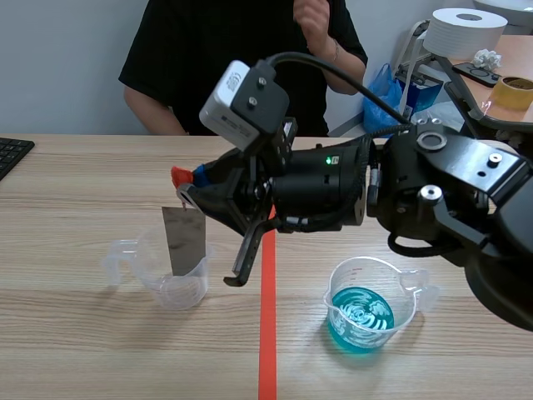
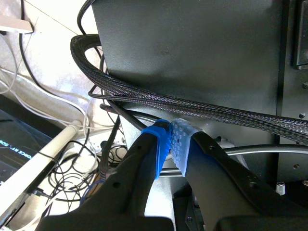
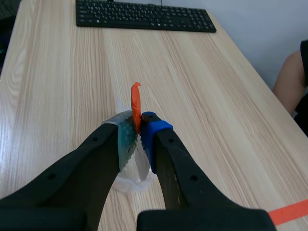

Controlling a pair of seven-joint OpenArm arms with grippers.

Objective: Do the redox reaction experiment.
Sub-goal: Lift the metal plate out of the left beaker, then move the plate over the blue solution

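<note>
Right gripper [image 1: 190,185] reaches across the red tape line, fingers clenched on the orange tab [image 3: 135,98] at the top of a metal strip [image 1: 184,237]. The strip hangs upright, its lower end inside the empty clear cup [image 1: 188,288] on the tabletop [image 1: 83,183]. The cup of blue liquid [image 1: 361,312] sits well apart, on the other side of the line. The job now, I'd say: lift straight up until the strip clears the rim, carry it across without a swing, then lower it gently into the blue. The grip is only on that thin tab, so go slow. Left gripper [image 2: 171,142] is off the tabletop, pads pressed together on nothing.
</note>
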